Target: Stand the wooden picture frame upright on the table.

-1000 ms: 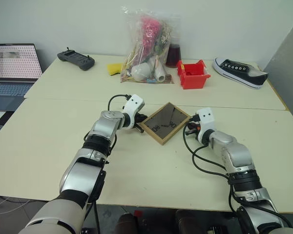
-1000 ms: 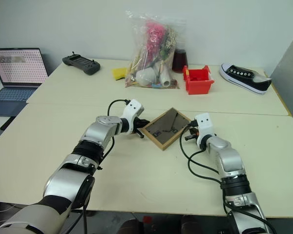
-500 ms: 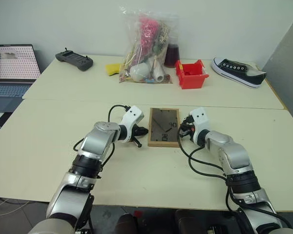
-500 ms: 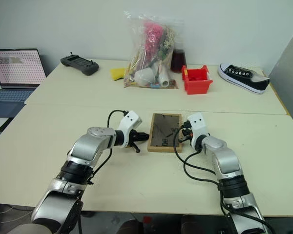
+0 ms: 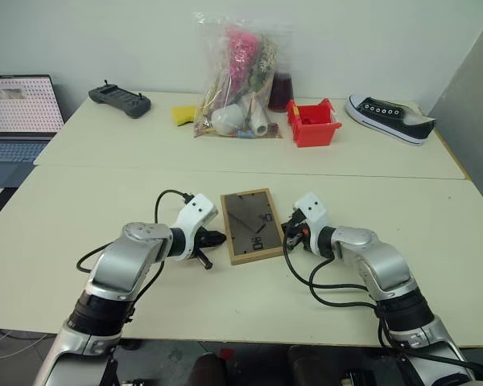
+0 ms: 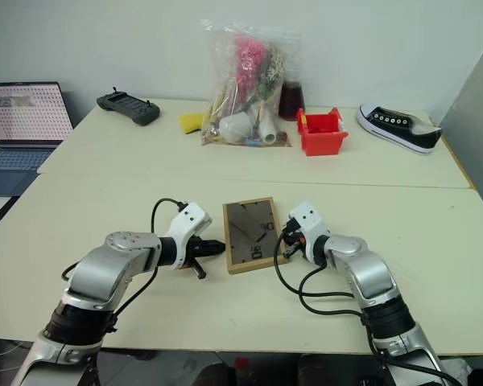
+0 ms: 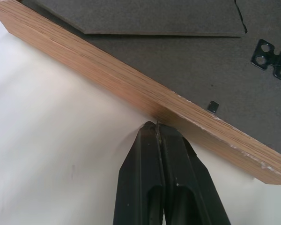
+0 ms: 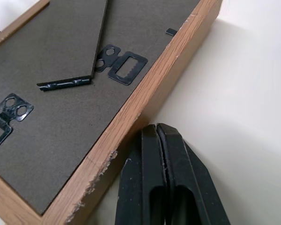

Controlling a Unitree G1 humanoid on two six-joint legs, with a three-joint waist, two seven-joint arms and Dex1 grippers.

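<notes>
The frame, back panel up, now lies nearer the robot on the table and is turned from a diamond-like angle to nearly square with the edge. Both arms are drawn back with it: the left gripper and right gripper, closed, press its 2 opposite sides

— Where is the wooden picture frame?
— Flat on the table, between the two grippers, dark brown back panel up.
— Stand?
— Folded against the back.
</notes>
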